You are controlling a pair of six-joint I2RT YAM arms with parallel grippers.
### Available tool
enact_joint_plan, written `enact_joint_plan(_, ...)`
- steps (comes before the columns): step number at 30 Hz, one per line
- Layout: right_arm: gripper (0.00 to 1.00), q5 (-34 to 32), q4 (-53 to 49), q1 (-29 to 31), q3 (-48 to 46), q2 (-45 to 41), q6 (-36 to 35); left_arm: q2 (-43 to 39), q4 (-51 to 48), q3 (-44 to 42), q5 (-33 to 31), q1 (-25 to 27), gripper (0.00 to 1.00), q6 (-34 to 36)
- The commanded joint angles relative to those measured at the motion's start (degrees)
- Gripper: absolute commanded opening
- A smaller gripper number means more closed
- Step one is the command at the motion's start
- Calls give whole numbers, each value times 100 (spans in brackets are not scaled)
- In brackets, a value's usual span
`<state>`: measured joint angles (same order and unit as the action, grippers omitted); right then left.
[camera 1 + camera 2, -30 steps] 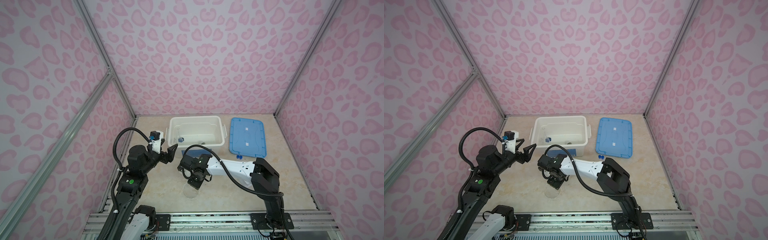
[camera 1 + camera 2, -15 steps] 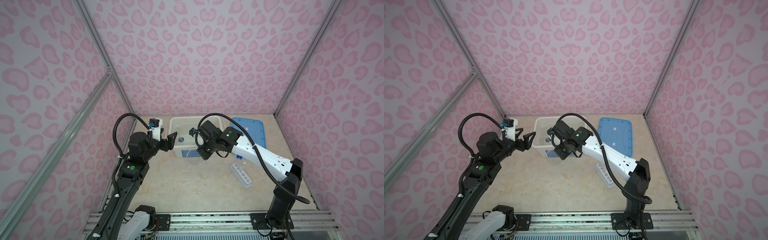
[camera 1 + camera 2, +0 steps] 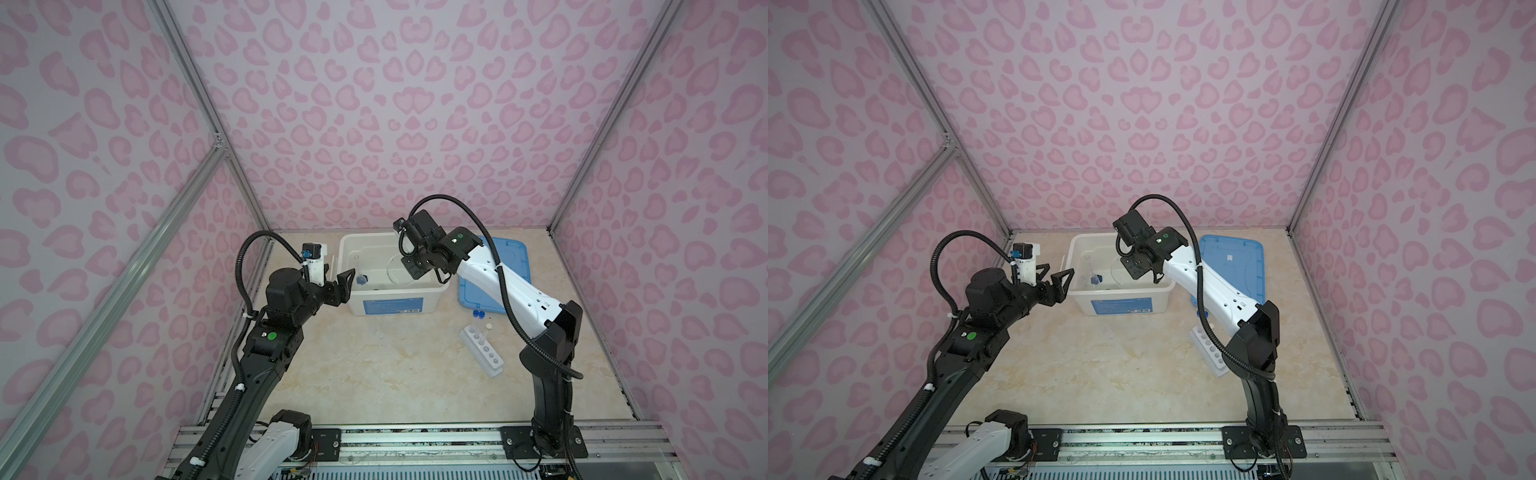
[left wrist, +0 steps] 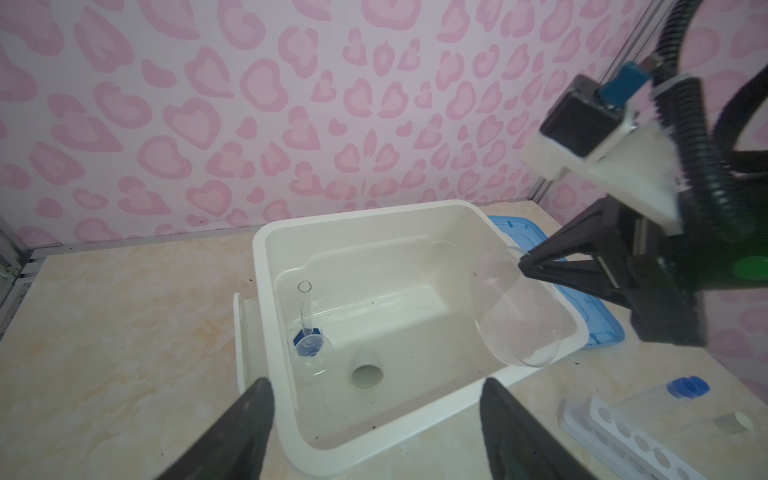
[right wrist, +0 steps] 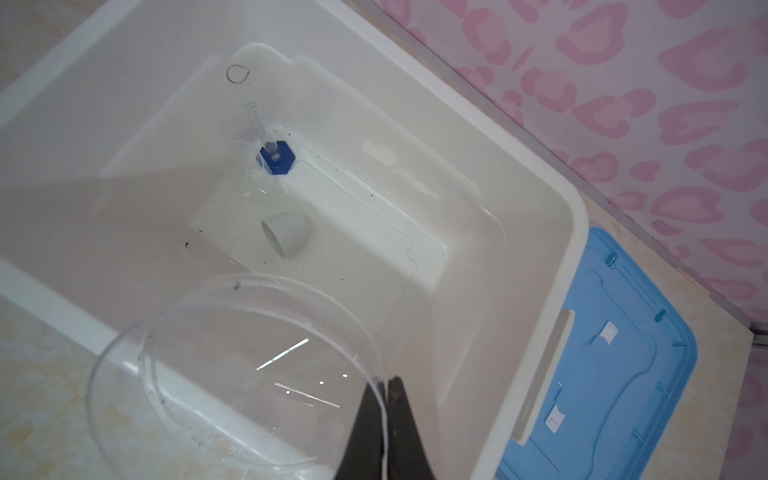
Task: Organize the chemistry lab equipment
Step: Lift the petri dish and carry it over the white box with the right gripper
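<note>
My right gripper (image 5: 384, 380) is shut on the rim of the clear round dish (image 5: 232, 374), which hangs tilted over the white bin's near right part in both top views (image 3: 397, 270) (image 3: 1119, 272). Inside the bin stand a small blue-based cylinder (image 5: 275, 156) and a small pale cup (image 5: 286, 235) lying on its side. My left gripper (image 4: 376, 386) is open and empty just left of the bin (image 3: 347, 278). The white six-hole rack (image 3: 482, 351) lies on the table to the right. Blue-capped test tubes (image 3: 478, 316) and a pale-capped one (image 3: 489, 327) lie at its far end.
The large white bin (image 3: 390, 305) stands at the back centre of the beige table. Its blue lid (image 3: 515, 266) lies flat to its right. Patterned pink walls with metal posts enclose three sides.
My right arm has lifted the clear dish from the front of the table and carried it back over the bin. The left arm has hardly moved.
</note>
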<state>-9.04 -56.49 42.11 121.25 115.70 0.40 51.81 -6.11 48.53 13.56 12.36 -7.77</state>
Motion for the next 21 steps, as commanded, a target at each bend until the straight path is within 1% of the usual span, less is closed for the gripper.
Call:
enact_joint_plan(1,0,-117,289,-161,123,261,-109,-150,189,-34,51,34,80,90)
enact_joint_plan(5,0,57,224,-435,665,567,-50,-218,211,-56,58,63,80,74)
enact_joint_plan(8,0,75,323,-579,761,700,-23,-132,241,-24,102,97,80,100)
enact_joint_plan(15,0,-89,204,-655,771,1163,-53,79,224,99,187,239,80,279)
enact_joint_plan(21,0,-116,-75,-725,1173,1676,42,66,257,87,110,276,80,294)
